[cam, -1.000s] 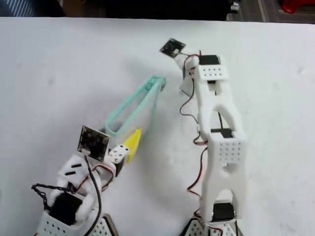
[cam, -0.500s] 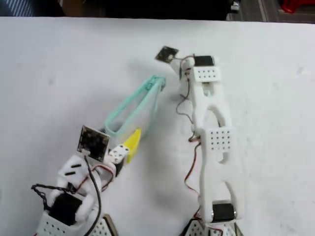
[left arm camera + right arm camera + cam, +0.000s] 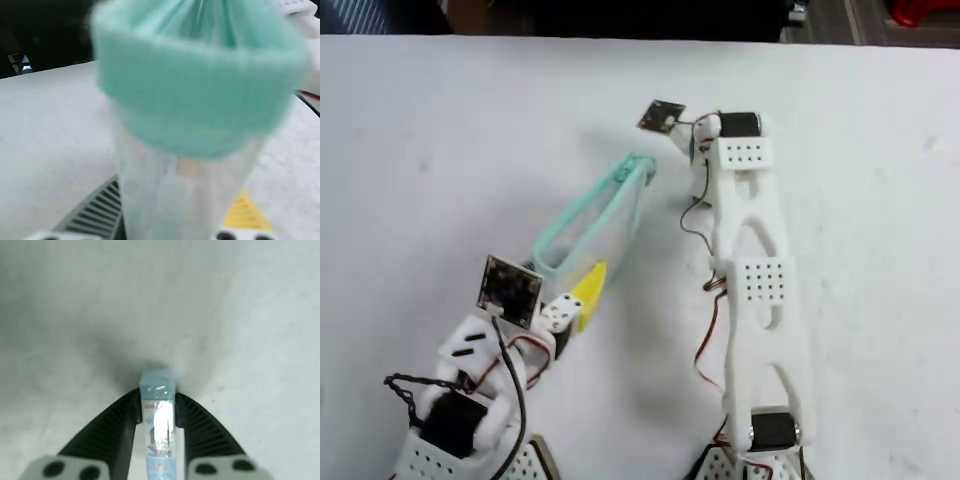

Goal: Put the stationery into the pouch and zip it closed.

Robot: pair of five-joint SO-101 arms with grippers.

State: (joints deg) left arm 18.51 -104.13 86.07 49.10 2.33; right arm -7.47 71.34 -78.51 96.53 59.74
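High view: we look down on a white bench (image 3: 440, 150). A clear pouch (image 3: 592, 222) with a mint-green zip rim lies near the middle. Its long axis runs from 7 o'clock to 1 o'clock, and its mouth gapes open between the two green edges. At the 7 o'clock end, the left end effector (image 3: 582, 292) meets the pouch with its yellow finger. The right arm (image 3: 760, 290) stretches from 6 o'clock toward 12 o'clock. Its wrist ends just beside the pouch's 1 o'clock tip, so the pouch lies at about 8 o'clock from that wrist. We judge this arm the nearer one for loading.

Left wrist view: the left end effector (image 3: 175, 215) is clamped on the pouch (image 3: 200, 90). The clear wall sits between a black ribbed finger and the yellow one.

Right wrist view: the right end effector (image 3: 157, 396) is closed around a pale blue stationery piece (image 3: 157, 427), which is held above the bare bench (image 3: 250, 315). The piece's long axis points straight out between the fingers. We judge that the coming move must carry it toward 8 o'clock, in line with the open mouth.
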